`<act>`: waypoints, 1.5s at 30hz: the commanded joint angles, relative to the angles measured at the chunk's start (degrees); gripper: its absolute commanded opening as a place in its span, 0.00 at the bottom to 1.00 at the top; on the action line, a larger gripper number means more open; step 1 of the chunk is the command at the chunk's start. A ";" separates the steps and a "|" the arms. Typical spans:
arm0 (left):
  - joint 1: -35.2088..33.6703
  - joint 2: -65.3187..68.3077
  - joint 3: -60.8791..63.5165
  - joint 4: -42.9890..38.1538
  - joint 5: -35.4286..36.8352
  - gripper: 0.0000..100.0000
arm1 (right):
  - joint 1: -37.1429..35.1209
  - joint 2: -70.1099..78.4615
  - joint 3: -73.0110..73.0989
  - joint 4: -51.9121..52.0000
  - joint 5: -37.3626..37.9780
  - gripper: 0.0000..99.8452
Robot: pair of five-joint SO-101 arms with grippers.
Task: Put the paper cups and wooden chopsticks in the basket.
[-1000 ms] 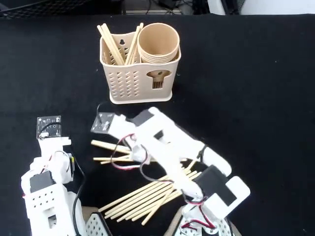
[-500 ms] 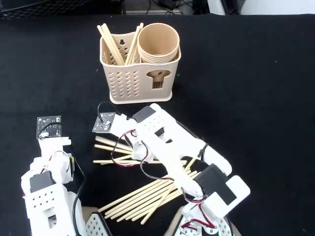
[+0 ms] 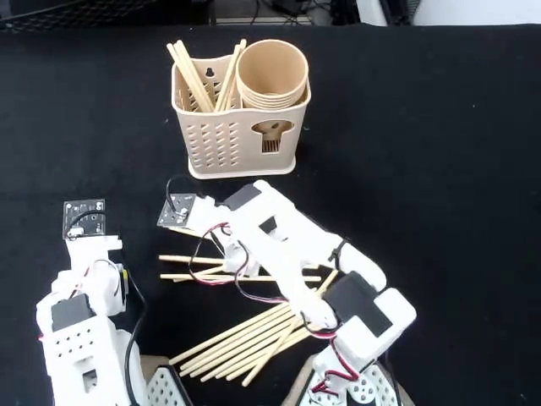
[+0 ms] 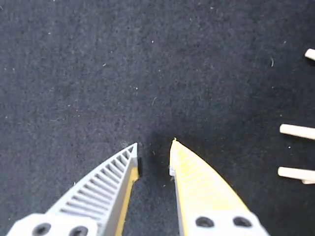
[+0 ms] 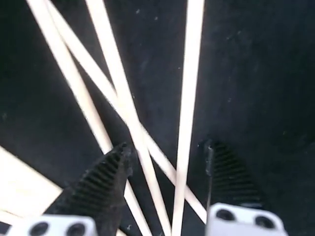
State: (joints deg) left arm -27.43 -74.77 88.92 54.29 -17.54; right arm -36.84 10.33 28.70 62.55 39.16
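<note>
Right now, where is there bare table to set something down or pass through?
The black table is bare right of the basket, and left of it down to the left end effector. Crowded: loose chopsticks fan out between the arms, under the right end effector.

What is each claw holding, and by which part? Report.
Nothing is held. The left claw is open over the table; the right claw is open astride loose chopsticks.

Robotics lab, black-clothed table
</note>
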 commanded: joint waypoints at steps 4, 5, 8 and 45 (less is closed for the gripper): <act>0.57 -0.62 -0.13 -0.79 0.26 0.12 | 0.70 2.07 -1.71 -1.05 0.18 0.11; 0.57 -0.62 -0.13 -0.79 0.26 0.12 | 0.70 1.98 -1.71 -0.97 0.18 0.06; 0.57 -0.62 -0.13 -0.79 0.26 0.12 | 0.70 1.98 -1.71 -0.62 0.18 0.03; 0.75 -0.62 -0.13 -0.79 0.26 0.12 | 5.36 -50.95 -15.43 5.36 -16.97 0.01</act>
State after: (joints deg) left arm -27.43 -74.77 88.92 54.29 -17.54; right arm -31.74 -38.73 20.00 72.04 27.12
